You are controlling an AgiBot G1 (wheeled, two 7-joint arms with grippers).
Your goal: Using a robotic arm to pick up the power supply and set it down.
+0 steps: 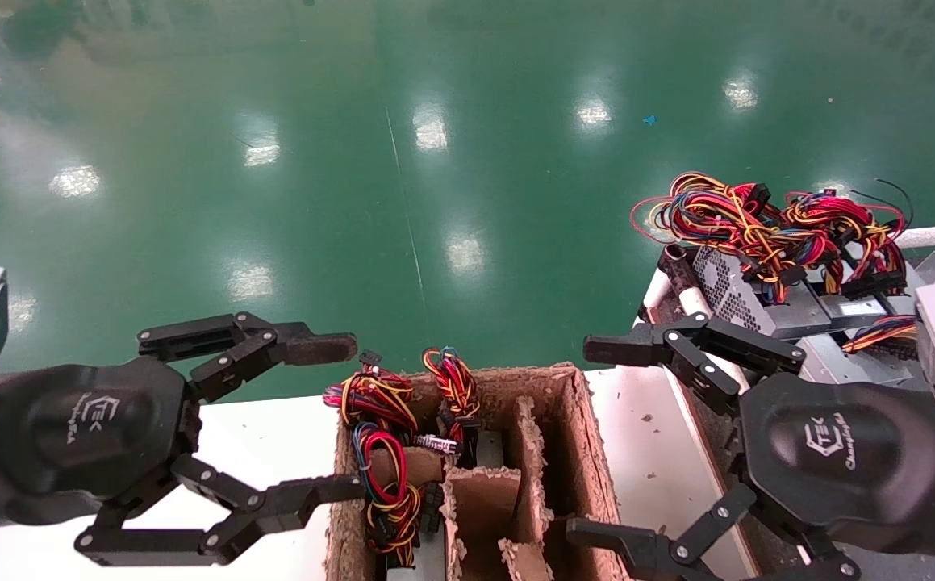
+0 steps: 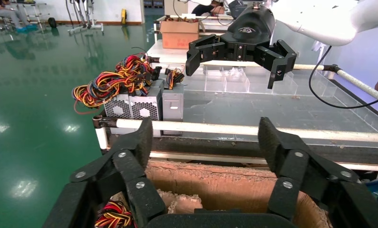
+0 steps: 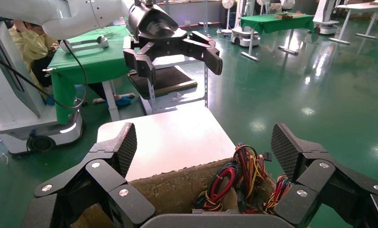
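Observation:
Power supplies show in two places. Grey metal boxes (image 1: 729,294) (image 2: 132,107) under red-yellow-blue-black wire tangles (image 1: 757,218) lie on the rack at the right. More such wire bundles (image 1: 378,436) (image 3: 244,175) rise from a brown carton (image 1: 588,436) at centre, where the bodies are almost hidden. My left gripper (image 1: 330,418) (image 2: 206,137) hovers open at the carton's left side. Over the carton's right wall and the rack edge, my right gripper (image 1: 592,442) (image 3: 206,142) hangs open. Neither holds anything.
The carton (image 2: 225,183) has ragged cardboard dividers and stands on a white table (image 1: 257,436). A white pipe rail (image 2: 215,128) edges the rack, with clear plastic bins behind it. Green floor lies beyond. Other tables and a seated person are far off.

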